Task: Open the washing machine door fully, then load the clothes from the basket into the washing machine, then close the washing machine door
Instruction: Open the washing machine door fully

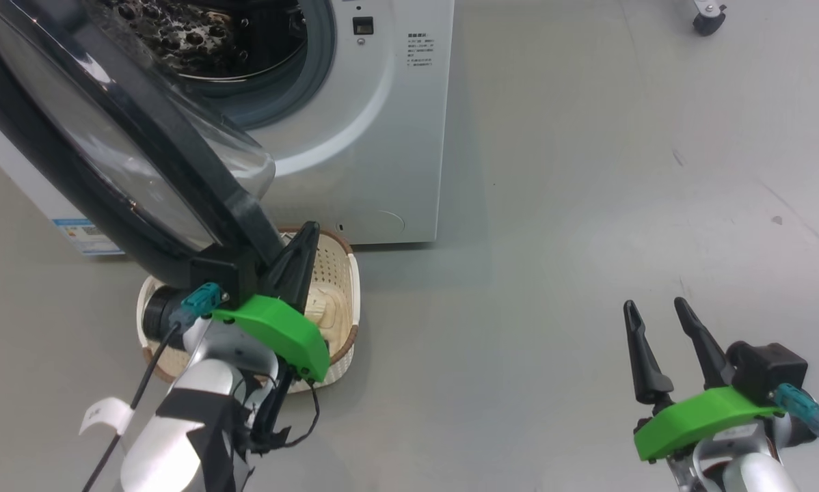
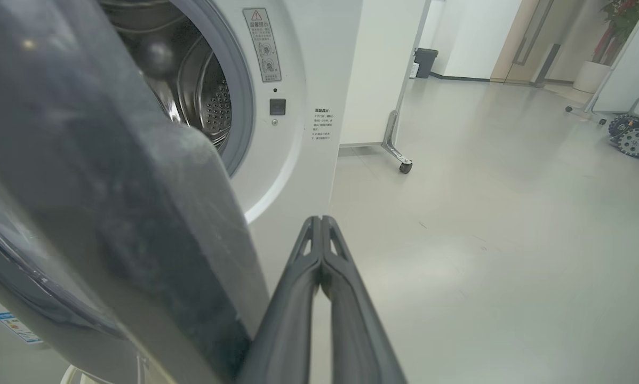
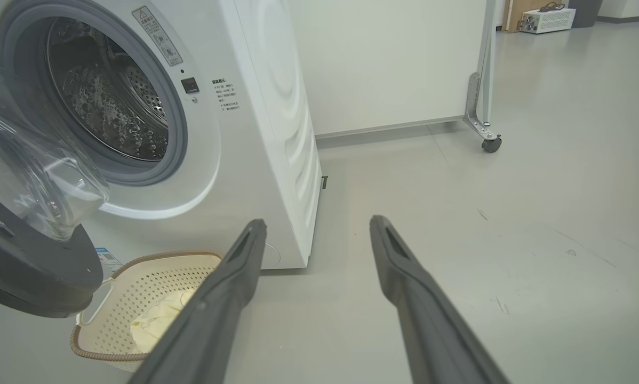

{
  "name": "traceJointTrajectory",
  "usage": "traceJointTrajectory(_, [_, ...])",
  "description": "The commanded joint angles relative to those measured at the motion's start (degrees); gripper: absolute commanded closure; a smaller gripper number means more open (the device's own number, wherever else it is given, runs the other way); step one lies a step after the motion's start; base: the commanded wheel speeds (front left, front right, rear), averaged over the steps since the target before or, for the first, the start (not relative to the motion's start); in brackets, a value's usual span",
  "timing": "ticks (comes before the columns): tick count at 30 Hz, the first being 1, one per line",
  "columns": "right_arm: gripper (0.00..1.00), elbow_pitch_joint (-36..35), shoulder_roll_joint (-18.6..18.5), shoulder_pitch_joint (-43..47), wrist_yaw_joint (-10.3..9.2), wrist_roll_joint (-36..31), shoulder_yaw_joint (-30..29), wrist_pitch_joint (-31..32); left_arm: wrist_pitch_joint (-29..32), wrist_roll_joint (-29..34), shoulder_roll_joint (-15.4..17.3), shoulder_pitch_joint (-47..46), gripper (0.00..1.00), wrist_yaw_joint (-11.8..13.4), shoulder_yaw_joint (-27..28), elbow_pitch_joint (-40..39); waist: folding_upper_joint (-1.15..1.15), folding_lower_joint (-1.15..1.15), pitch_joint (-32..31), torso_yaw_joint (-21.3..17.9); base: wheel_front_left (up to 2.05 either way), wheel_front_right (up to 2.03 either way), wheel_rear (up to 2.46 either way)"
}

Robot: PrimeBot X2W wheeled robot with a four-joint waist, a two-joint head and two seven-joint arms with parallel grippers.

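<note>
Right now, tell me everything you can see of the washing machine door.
The washing machine door is round, with a wide glossy black rim and a bulging clear glass centre. It stands swung open from the washing machine, leaving the drum mouth exposed, and its lower edge hangs over the basket. The shut left gripper lies close beside its free edge; whether they touch cannot be told.
</note>
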Motion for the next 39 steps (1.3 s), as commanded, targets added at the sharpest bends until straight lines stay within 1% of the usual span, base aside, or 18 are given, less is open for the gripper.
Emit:
traceJointTrajectory(1, [0.00, -1.56, -0.19, -1.98, 0.59, 0.53, 1.36, -0.01, -0.73, 0.01, 1.15, -3.37, 1.00, 0.62, 2.47, -0.88, 0.00, 0.00, -0.06, -0.05, 0.00, 0.00, 0.00])
traceJointTrajectory(7, [0.00, -1.45, -0.19, -1.95, 0.59, 0.40, 1.46, -0.08, -1.31, -0.15, 1.14, -3.62, 1.00, 1.26, 2.55, 1.04, 0.00, 0.00, -0.18, 0.31, 0.00, 0.00, 0.00])
traceJointTrajectory(16, [0.00, -1.26, -0.19, -1.81, 0.59, 0.57, 0.73, -0.31, -1.52, -0.24, 1.39, -2.72, 1.00, 2.77, 2.73, 0.76, 0.00, 0.00, -0.20, 1.61, 0.00, 0.00, 0.00])
traceJointTrajectory(25, [0.00, -1.23, -0.19, -1.76, 0.59, 0.23, 0.04, -0.08, -1.74, -0.48, 1.50, -0.08, 1.00, 4.50, 2.55, -1.23, 0.00, 0.00, -0.27, 4.57, 0.00, 0.00, 0.00])
traceJointTrajectory(31, [0.00, -1.19, -0.19, -1.54, 0.59, -0.14, -0.33, 0.23, -1.99, -0.47, 1.83, 1.71, 1.00, 5.09, 2.11, -2.71, 0.00, 0.00, -0.82, 6.83, 0.00, 0.00, 0.00])
traceJointTrajectory(39, [0.00, -1.69, -0.19, -1.16, 0.59, -0.52, -0.73, 0.90, -2.17, -0.33, 3.02, 4.21, 1.00, 6.34, 2.21, -4.89, 0.00, 0.00, -1.38, 9.93, 0.00, 0.00, 0.00])
